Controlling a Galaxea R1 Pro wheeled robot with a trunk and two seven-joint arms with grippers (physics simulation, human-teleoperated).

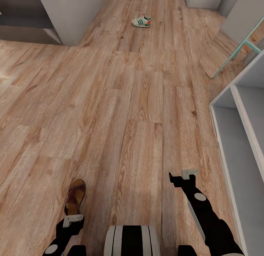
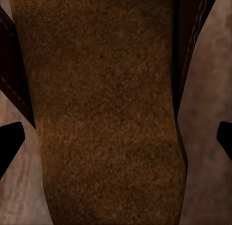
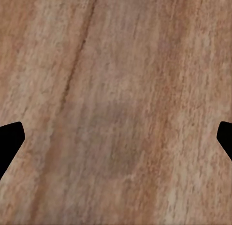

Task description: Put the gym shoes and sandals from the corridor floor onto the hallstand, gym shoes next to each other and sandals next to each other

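While my left tool (image 2: pixel 116 142) hangs with fingers apart astride the dark reddish-brown leather sandal (image 1: pixel 75 195) near-left on the wood-grain plank floor (image 1: pixel 121 112), I judge closing comes next. My right tool (image 3: pixel 116 138) waits apart, empty. One white green-striped sneaker (image 1: pixel 141 21) lies far; pale grey rack (image 1: pixel 238 138) right.

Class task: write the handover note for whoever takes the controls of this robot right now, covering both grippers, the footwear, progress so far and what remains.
Left gripper: open, jaws spread either side of a sandal lying on the corridor floor; not gripped yet.
Right gripper: open, empty, over bare floor.
One gym shoe lies far ahead on the floor. Pale grey shelving stands at the right; no footwear visible on it.
Done: nothing visibly racked.
Left: grasp this sandal, fetch the shoe, find the other sandal and shoe, and pair them on the rack.
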